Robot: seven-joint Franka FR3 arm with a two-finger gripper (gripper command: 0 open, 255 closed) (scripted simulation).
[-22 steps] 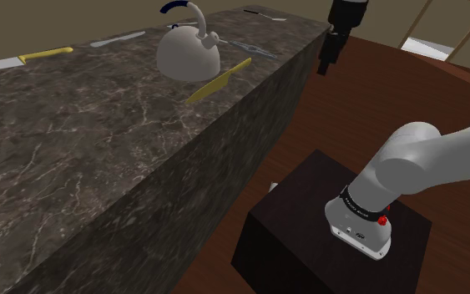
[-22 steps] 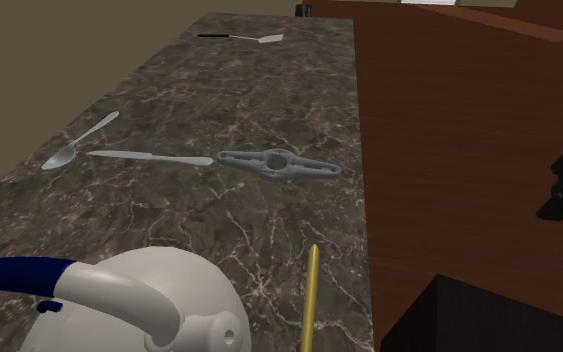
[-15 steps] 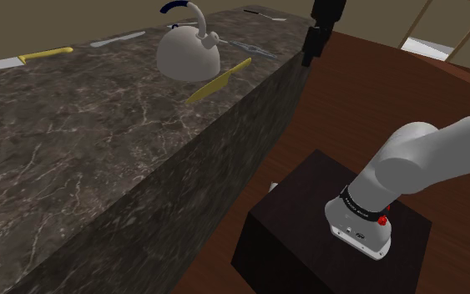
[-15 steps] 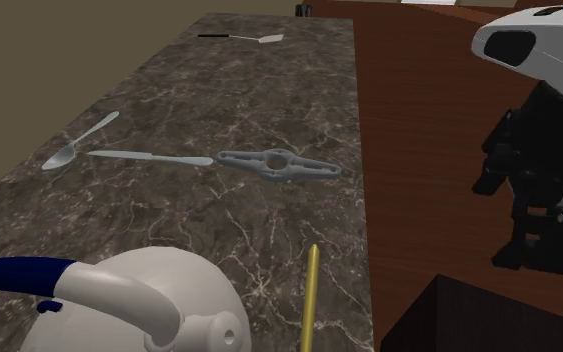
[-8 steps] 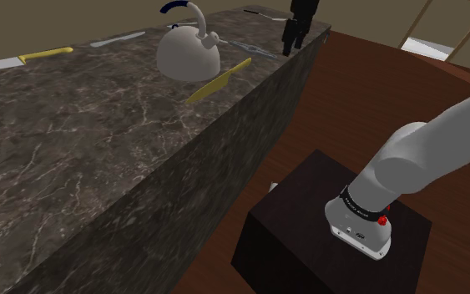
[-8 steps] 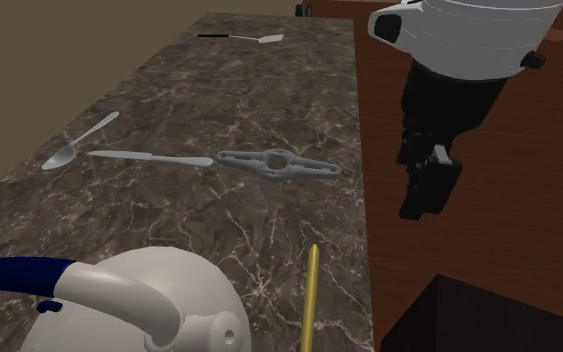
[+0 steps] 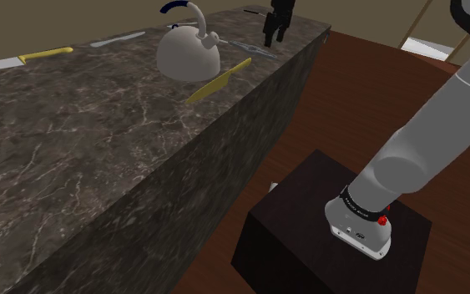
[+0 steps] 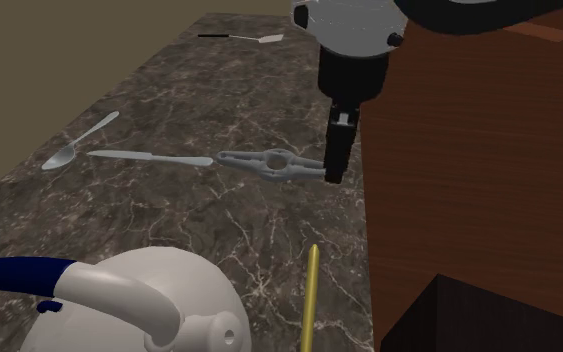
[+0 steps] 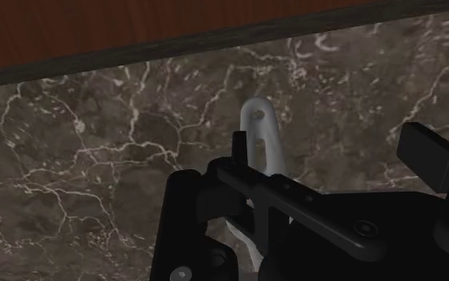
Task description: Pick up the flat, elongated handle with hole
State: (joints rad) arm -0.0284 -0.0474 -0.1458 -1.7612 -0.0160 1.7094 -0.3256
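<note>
The flat, elongated grey handle (image 8: 279,163) with a hole in its middle lies on the dark marble counter (image 8: 219,100), near the edge that faces the brown floor. In the shoulder view the handle (image 7: 254,48) sits just beyond the white kettle. My black gripper (image 8: 336,152) hangs over the counter's edge, just above the handle's end nearest that edge, and it is also seen at the counter's far end (image 7: 270,33). In the wrist view the handle's rounded end (image 9: 261,132) lies beside one finger, and the gripper (image 9: 332,152) is open with nothing between its fingers.
A white kettle (image 7: 188,52) with a blue grip stands mid-counter, with a yellow knife (image 7: 219,80) beside it at the edge. A grey spoon (image 8: 79,140) and grey knife (image 8: 149,157) lie beyond the handle. The dark stand (image 7: 308,209) sits on the wooden floor.
The arm has swung from over the floor toward the counter. The gripper now hangs at the counter's edge by the handle's end. Nothing on the counter has moved.
</note>
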